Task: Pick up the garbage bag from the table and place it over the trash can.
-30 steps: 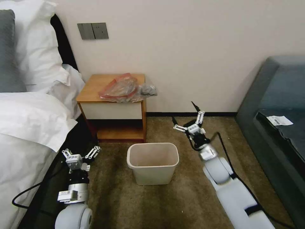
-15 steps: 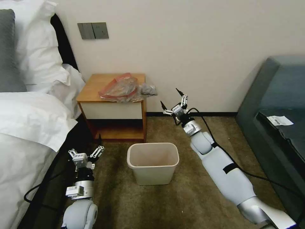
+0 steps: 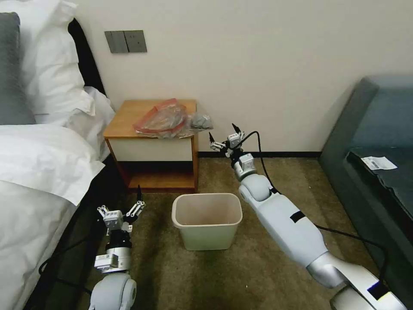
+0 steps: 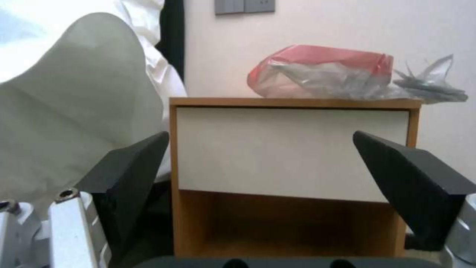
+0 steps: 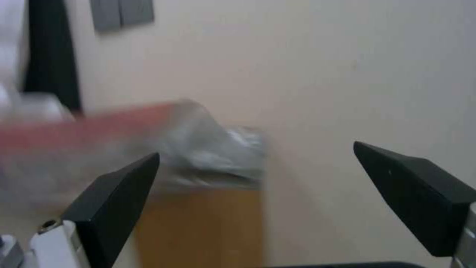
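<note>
The rear wall [image 3: 258,64] is plain cream, carries a grey double switch plate [image 3: 125,41] in its upper left area, and meets the floor along a dark skirting strip [image 3: 292,154]. The floor is covered in short-pile olive-brown carpet [image 3: 266,275], evenly lit with soft shadows. On the left stands a bed [image 3: 34,172] with white linen, white pillows [image 3: 47,60] and one grey pillow [image 3: 10,69] against a dark headboard [image 3: 84,56], and on the right a dark blue-grey upholstered sofa [image 3: 378,129] bears a white paper slip [image 3: 377,163].
</note>
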Available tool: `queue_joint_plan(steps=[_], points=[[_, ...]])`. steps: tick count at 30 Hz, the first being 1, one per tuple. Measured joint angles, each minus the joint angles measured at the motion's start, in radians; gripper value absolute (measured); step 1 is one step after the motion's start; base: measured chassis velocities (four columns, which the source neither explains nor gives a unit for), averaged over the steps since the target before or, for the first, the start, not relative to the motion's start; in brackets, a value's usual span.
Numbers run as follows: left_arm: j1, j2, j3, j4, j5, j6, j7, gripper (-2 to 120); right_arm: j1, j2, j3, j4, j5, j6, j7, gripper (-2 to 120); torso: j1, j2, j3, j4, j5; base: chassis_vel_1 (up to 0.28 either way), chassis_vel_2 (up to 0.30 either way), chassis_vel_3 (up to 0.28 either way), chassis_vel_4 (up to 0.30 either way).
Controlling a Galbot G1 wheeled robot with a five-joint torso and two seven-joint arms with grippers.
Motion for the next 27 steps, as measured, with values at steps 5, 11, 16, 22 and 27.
queue_joint_plan(steps=[5,11,16,22,27], points=[[0.010,-0.003,0.001,0.005,0.017,-0.001,-0.004,93,0.019,0.067,0.014,0.014,0.213,-0.012,0.023,100,0.000,0.000,0.000,0.0006,-0.0001,0.000,0.000,0.000,0.000],[0.039,-0.001,-0.005,-0.011,0.052,-0.010,-0.008,93,0.035,0.153,0.096,-0.013,0.408,-0.028,0.050,100,0.000,0.000,0.000,0.0003,0.0001,0.000,0.000,0.000,0.000],[0.047,-0.011,-0.011,0.005,0.071,-0.021,-0.013,93,0.006,0.209,0.170,-0.017,0.494,-0.051,0.060,100,0.000,0.000,0.000,0.0002,0.0000,0.000,0.000,0.000,0.000],[0.052,-0.021,-0.010,0.007,0.087,-0.024,-0.014,93,-0.015,0.246,0.207,-0.014,0.550,-0.068,0.050,100,0.000,0.000,0.000,0.0002,0.0000,0.000,0.000,0.000,0.000],[0.055,-0.033,-0.007,0.011,0.114,-0.025,-0.018,93,-0.009,0.258,0.217,-0.027,0.577,-0.089,0.040,100,0.000,0.000,0.000,0.0002,0.0001,0.000,0.000,0.000,0.000]])
